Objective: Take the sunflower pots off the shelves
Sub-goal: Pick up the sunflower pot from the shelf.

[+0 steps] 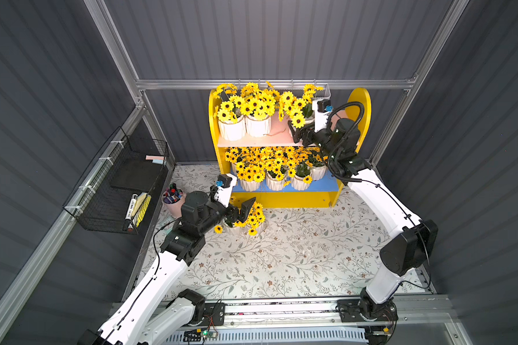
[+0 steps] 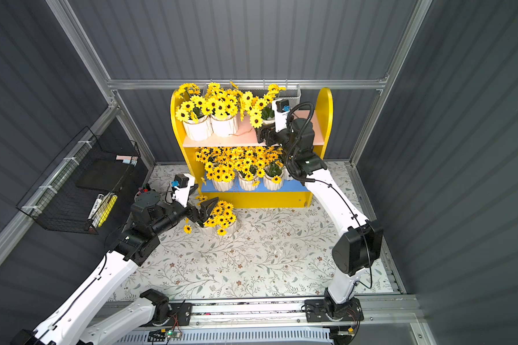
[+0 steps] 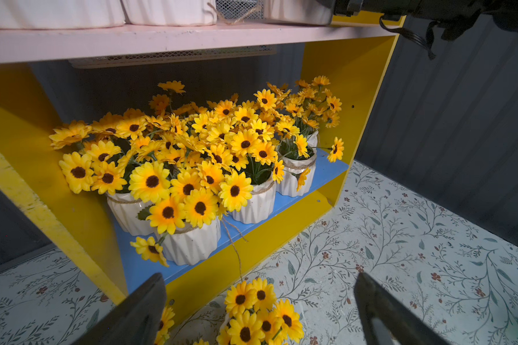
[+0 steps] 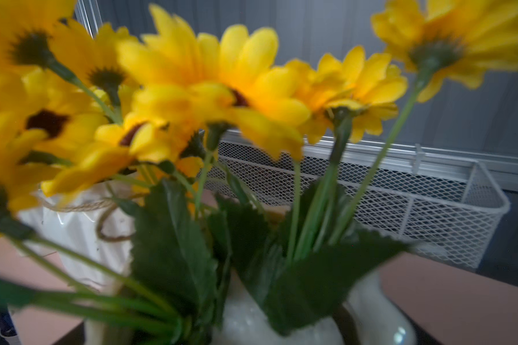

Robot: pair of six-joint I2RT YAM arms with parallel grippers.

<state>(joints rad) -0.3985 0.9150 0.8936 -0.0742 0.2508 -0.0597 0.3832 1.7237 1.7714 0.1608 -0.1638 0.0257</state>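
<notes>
1. The left gripper point(image 3: 259, 277) has its jaws spread wide with nothing between them. It hangs just above the front sunflower pot point(image 1: 253, 219), which stands on the floral table cover point(image 1: 296, 254) just before the shelves point(image 1: 281, 200), near their left front corner.
2. The right gripper point(image 2: 262, 134) is at the front edge of the shelves' pink upper board point(image 1: 251, 142), against the upper sunflower pot point(image 4: 281, 325). Leaves hide the fingers, so whether it grips cannot be told.
3. Two further sunflower pots point(image 1: 232, 130) point(image 1: 257, 127) touch at that board's left end. Bare board shows between them and the upper sunflower pot.
4. The blue lower board point(image 1: 326, 185) carries the lower-row pots point(image 3: 192, 242), closely packed, with a bare strip at its front edge.
5. A white mesh basket point(image 4: 416, 209) hangs behind the shelves.
6. Bare table cover extends in front of the shelves.
</notes>
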